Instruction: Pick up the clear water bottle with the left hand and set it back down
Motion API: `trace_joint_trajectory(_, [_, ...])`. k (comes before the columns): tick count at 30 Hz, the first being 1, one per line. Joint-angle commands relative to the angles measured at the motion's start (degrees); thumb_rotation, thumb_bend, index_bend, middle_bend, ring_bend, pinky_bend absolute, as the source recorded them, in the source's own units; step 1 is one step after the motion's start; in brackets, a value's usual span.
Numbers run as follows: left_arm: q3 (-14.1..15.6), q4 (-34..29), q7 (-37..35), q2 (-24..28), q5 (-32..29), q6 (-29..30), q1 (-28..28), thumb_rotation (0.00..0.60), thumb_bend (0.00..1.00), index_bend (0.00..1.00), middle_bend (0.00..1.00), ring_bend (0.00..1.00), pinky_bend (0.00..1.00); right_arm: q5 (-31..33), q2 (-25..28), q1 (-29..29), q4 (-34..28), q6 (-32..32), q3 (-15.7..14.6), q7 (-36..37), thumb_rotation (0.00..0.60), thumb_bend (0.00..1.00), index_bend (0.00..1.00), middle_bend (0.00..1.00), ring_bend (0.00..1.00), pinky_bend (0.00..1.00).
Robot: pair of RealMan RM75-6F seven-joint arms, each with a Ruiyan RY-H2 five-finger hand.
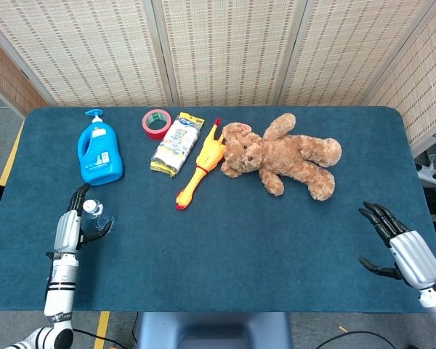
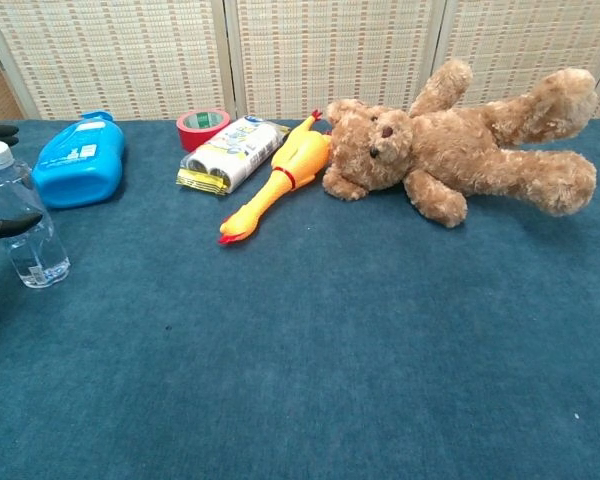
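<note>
Nearest the robot, at about eight o'clock on the blue table [image 1: 225, 247], the left hand [image 1: 71, 227] stands beside the clear water bottle [image 2: 18, 218], its dark fingers [image 2: 8, 225] curving around the bottle's side; in the chest view the bottle leans with its white cap tipped toward the left edge while its base rests on the cloth, and whether the fingers actually clamp it or only lie against it I cannot tell (much of the hand is cut off by the frame edge there). Over at four o'clock the right hand [image 1: 401, 247] hovers at the table's right edge, fingers spread apart and holding nothing. Farther back, at ten o'clock, a blue detergent bottle [image 1: 99, 150] lies flat with its pump pointing away from the robot. Toward eleven o'clock sits a red tape roll [image 1: 156, 122], and just to its right lies a pack of wipes [image 1: 176, 142]. Beside that, a yellow rubber chicken [image 1: 202, 163] stretches diagonally, its red-combed head toward the robot and its feet end near twelve o'clock, touching the brown teddy bear [image 1: 283, 155], which sprawls on its side from twelve to about one o'clock. Behind the table stands a woven folding screen [image 1: 225, 51].
</note>
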Motion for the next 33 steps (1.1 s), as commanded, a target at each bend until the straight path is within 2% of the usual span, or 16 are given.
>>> trace_joint_trajectory(1, [0.1, -2.3, 3.5, 1.8, -0.1, 0.4, 0.1, 0.600, 0.24, 0.00, 0.00, 0.00, 0.15, 0.0, 0.0, 0.0, 0.0, 0.0, 0.0, 0.0, 0.600, 0.14, 0.00, 0.00, 0.00, 0.26])
trace_joint_trajectory(13, [0.1, -3.4, 12.4, 4.4, 1.0, 3.4, 0.0, 0.600, 0.26, 0.00, 0.00, 0.00, 0.15, 0.1, 0.1, 0.1, -0.1, -0.1, 0.0, 0.1, 0.600, 0.14, 0.00, 0.00, 0.00, 0.26])
trace_joint_trajectory(18, [1.2, -8.0, 13.2, 7.8, 3.1, 3.8, 0.2, 0.600, 0.26, 0.00, 0.00, 0.00, 0.15, 0.2, 0.1, 0.3, -0.3, -0.7, 0.0, -0.2, 0.600, 0.14, 0.00, 0.00, 0.00, 0.26])
trace_joint_trajectory(28, [1.4, -15.7, 18.5, 14.2, 5.7, 6.7, 0.9, 0.600, 0.28, 0.00, 0.00, 0.00, 0.15, 0.4, 0.1, 0.6, -0.4, -1.3, 0.1, -0.3, 0.600, 0.14, 0.00, 0.00, 0.00, 0.26])
trace_joint_trajectory(33, [3.0, -18.0, 22.8, 19.6, 5.2, 5.0, 1.7, 0.600, 0.31, 0.00, 0.00, 0.00, 0.15, 0.2, 0.2, 0.7, -0.4, -1.3, 0.0, -0.1, 0.600, 0.14, 0.00, 0.00, 0.00, 0.26])
